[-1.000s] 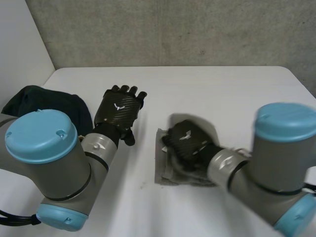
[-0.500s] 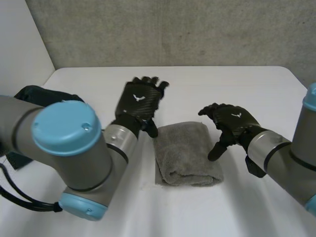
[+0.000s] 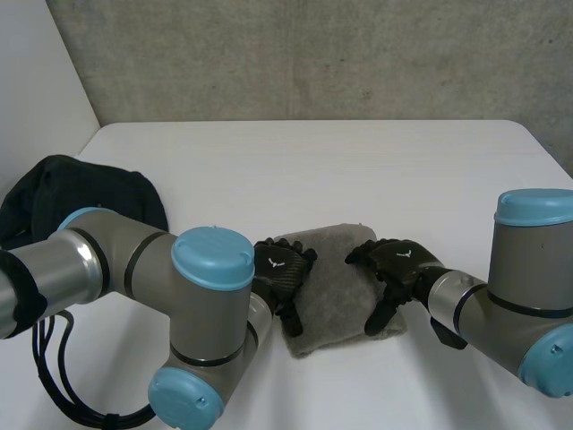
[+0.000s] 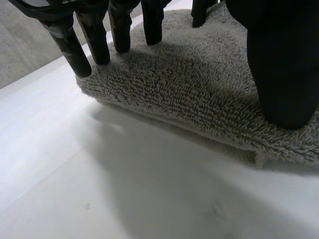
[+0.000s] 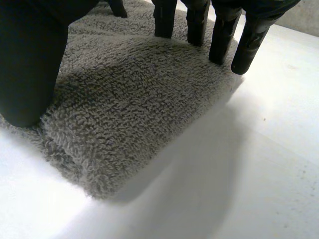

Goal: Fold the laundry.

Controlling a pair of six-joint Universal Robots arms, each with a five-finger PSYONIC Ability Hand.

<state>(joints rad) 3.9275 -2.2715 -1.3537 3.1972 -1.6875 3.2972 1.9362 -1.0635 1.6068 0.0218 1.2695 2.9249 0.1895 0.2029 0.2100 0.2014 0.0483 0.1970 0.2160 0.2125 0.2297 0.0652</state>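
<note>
White table (image 3: pixel 358 161) before a concrete wall (image 3: pixel 313 54): you see the folded grey towel (image 3: pixel 336 278) lying flat at the table's near middle. The left hand (image 3: pixel 279 269) rests straight, spread fingers on its left edge; the right hand (image 3: pixel 394 262) does likewise on its right edge. Dark clothing (image 3: pixel 72 193) lies heaped well apart, at the left.

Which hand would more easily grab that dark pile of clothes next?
Probably the left hand: the dark pile lies on its side of the table. The right hand rests on the grey towel's opposite edge, farther away.
</note>
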